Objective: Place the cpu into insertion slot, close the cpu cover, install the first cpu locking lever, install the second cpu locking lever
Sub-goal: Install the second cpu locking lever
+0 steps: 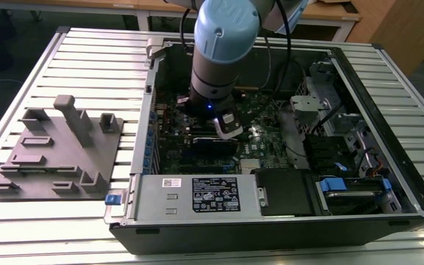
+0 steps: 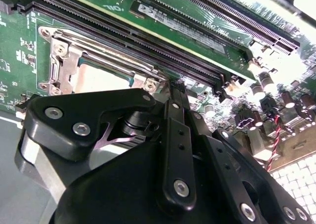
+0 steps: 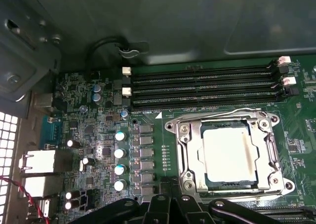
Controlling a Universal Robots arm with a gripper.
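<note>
Cpu [image 3: 230, 156]: pale, matt metal top; cpu cover [image 3: 190, 157]: bright, silvery metal frame, smooth and reflective; circuit board [image 3: 163, 150]: green with a slight gloss; gripper [image 2: 173, 93]: black links with a satin sheen, shiny metal screws; table [image 1: 86, 55]: ribbed, light grey metal.

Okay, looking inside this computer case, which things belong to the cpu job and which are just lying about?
Job:
cpu, seated in the slot
slot
cover, down around the cpu
hand, close beside the socket

Lying about:
memory slots
power supply
grey fixture plate, outside the case
</note>
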